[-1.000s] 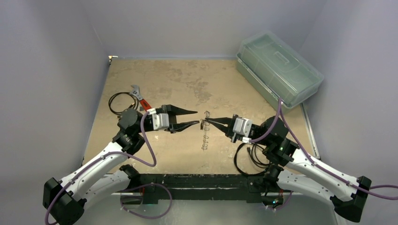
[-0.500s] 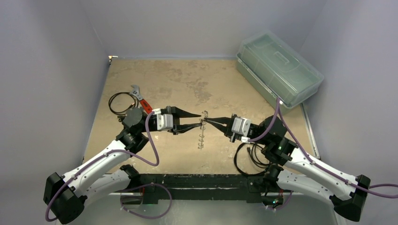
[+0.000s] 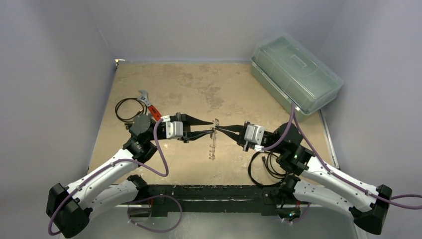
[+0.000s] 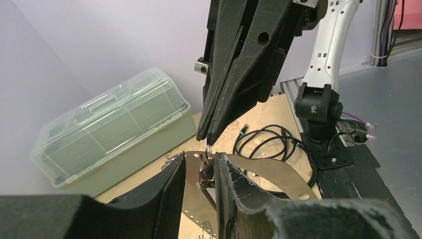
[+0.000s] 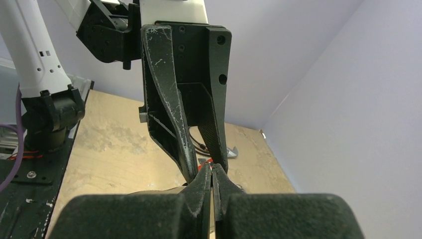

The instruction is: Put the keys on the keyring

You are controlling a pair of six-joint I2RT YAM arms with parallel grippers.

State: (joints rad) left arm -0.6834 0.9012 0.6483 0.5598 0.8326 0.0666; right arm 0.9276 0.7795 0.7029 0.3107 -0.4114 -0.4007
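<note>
The keyring (image 3: 213, 144) is a flat silver metal plate with holes, hanging in mid-air over the table's middle, with small metal bits along it. My right gripper (image 3: 217, 128) is shut on a small wire loop at its top and also shows in the left wrist view (image 4: 208, 139). My left gripper (image 3: 210, 126) is open, and its tips straddle the ring's top from the left. In the left wrist view a small black key head (image 4: 205, 173) hangs between my left fingers (image 4: 164, 194). It lies close against the right one, with a gap to the left one. The right wrist view shows the shut right gripper (image 5: 212, 168).
A clear lidded plastic box (image 3: 296, 72) stands at the back right. A red-handled wrench (image 3: 149, 104) and a black cable coil (image 3: 124, 107) lie behind the left arm. Another black cable (image 3: 263, 167) lies by the right arm's base. Grey walls enclose the table.
My left gripper has barely moved and has closed a little at the top of the ring. The hanging ring swung slightly left. The right gripper has stayed shut on it.
</note>
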